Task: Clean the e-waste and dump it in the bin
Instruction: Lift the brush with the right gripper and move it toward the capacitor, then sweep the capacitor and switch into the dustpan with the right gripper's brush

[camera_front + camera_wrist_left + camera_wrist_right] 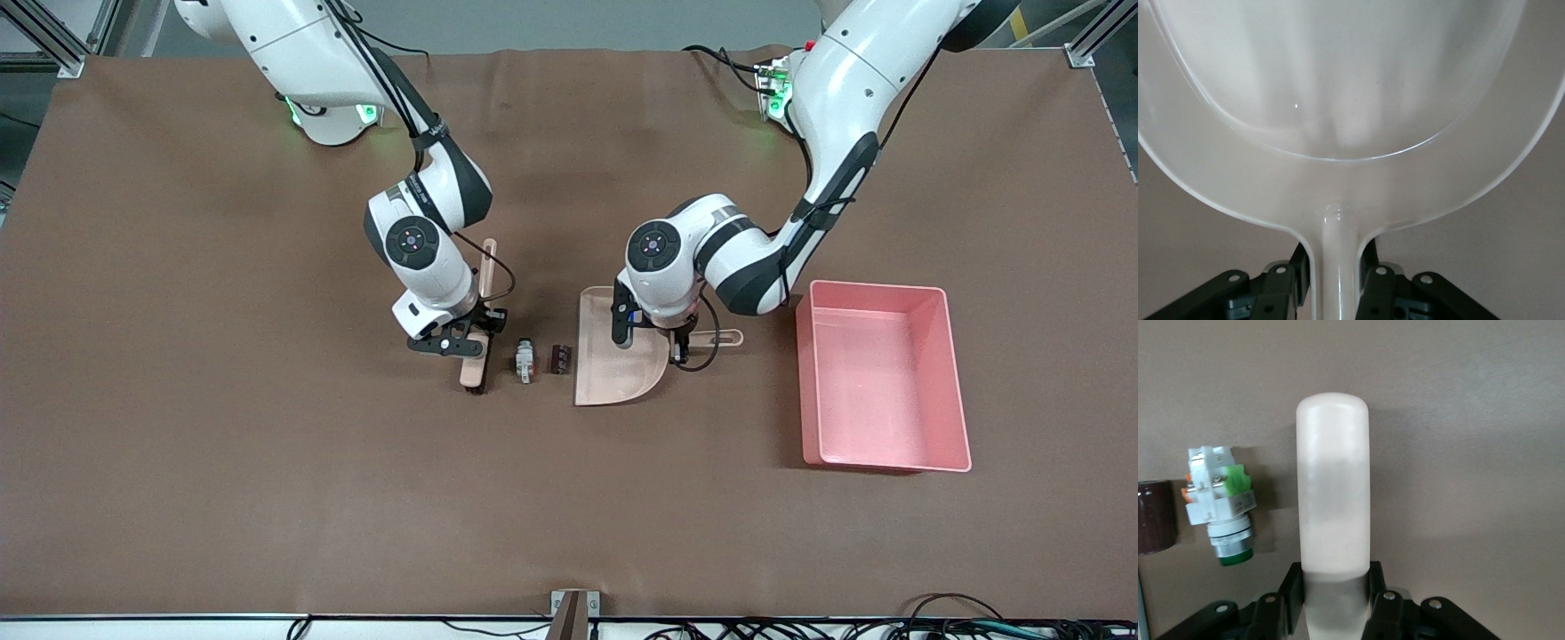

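Left hand [653, 342] grasps the dustpan [613, 360] by its handle; right hand [462, 342] grips the brush [476, 356] — both e-waste parts [524, 360] lie between them, bin [956, 391] beside the left hand.

Both pincers [682, 342] [468, 342] low, clamped

You have a beige dustpan [613, 364] lying flat on the brown table cover [222, 462] near the middle, its straight open edge facing the right arm's end of the table and its thin handle pointing toward the left arm's end. Near it, toward the right arm's end, you'll see a pale brush [472, 373] lying lengthwise, its dark bristle head at the end nearer the front camera. Along the table's near edge sit a small metal bracket [573, 609] and a tangle of black cables [942, 622]. Aluminium frame posts [1080, 53] stand at the corners.
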{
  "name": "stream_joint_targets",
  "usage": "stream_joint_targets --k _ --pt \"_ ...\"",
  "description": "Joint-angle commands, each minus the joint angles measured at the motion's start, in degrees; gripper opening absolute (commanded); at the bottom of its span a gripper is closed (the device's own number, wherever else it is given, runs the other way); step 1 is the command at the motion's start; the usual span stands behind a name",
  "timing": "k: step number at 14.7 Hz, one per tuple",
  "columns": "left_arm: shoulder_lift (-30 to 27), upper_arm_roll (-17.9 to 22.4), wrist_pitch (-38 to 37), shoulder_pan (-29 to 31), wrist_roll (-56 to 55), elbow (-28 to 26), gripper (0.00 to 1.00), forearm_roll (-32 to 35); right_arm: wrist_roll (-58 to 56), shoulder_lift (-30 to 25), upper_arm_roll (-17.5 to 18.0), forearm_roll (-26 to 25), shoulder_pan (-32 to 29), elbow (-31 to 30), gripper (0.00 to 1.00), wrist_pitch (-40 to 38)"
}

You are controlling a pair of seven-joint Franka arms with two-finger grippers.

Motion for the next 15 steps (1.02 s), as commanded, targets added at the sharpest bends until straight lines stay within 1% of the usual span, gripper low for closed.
stream_joint_targets --k 1,2,5,10,15 --pt "-0.2 -0.2 -2.4 -0.3 -0.9 0.5 0.23 1.1 0.7 1.0 -0.4 0.6 0.8 2.1 0.01 -0.8" --pt "-0.1 -0.2 -3.6 -0.4 -0.9 1.1 0.23 1.0 0.7 1.1 -0.4 0.7 1.0 2.4 0.01 -0.8" --pt "0.6 -0.1 -6.1 -2.1 -0.9 2.9 0.23 1.0 1.4 2.0 -0.3 3.1 2.8 3.6 0.01 -0.8" --pt "1.3 -0.1 -6.1 -2.3 -2.4 3.0 0.23 1.3 2.2 2.6 -0.3 3.9 4.9 4.6 0.01 -0.7" --pt "2.1 -0.1 -6.1 -2.5 -2.6 4.0 0.23 1.2 2.8 4.7 -0.3 4.8 7.7 7.7 0.01 -0.7"
